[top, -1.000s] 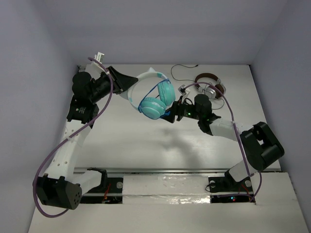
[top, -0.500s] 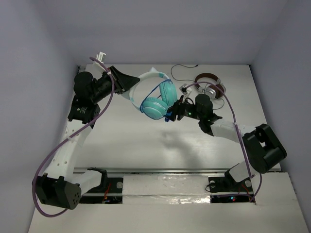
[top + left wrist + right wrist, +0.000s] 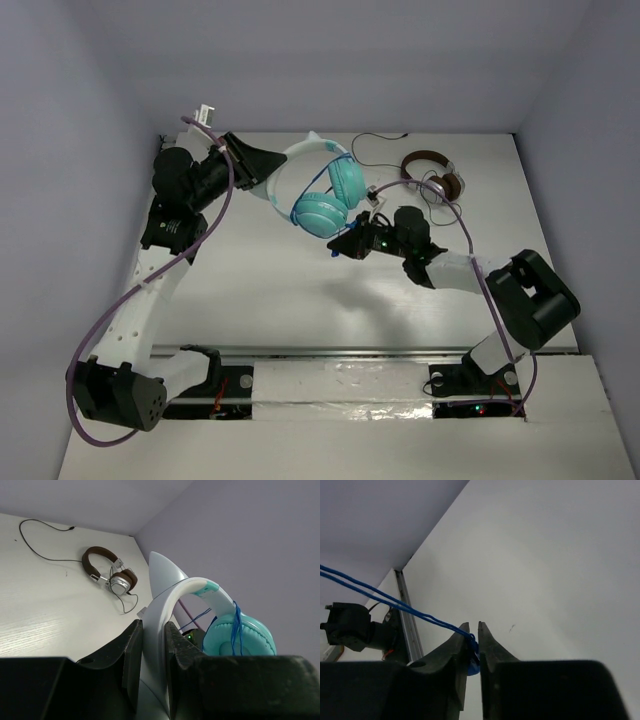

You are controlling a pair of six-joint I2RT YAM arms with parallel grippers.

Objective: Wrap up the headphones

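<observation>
My right gripper (image 3: pixel 340 247) has been sliding down and to the left over the last second, away from the ear cups (image 3: pixel 322 208), and its jaws have been drawing in until they are almost together on the blue tip (image 3: pixel 471 664) of the cable (image 3: pixel 395 605); the headphones (image 3: pixel 325 195) are hanging in the air above the far middle of the table (image 3: pixel 250 290), not resting on it; my left gripper (image 3: pixel 152 630) is pinching the white headband (image 3: pixel 187 587) with narrow jaws; I am judging the headband to be stiff, smooth plastic, light enough for one grip but likely to swivel, so I am taking it on the flat of the arch; the cable is running thin and taut from the cups to my right jaws, limp and slippery by the look of it, so I am gripping the thicker tip and not the strand; a hard pull could be straining it where it joins the cup; the brown headphones (image 3: pixel 432 175) are lying well apart at the back right.
</observation>
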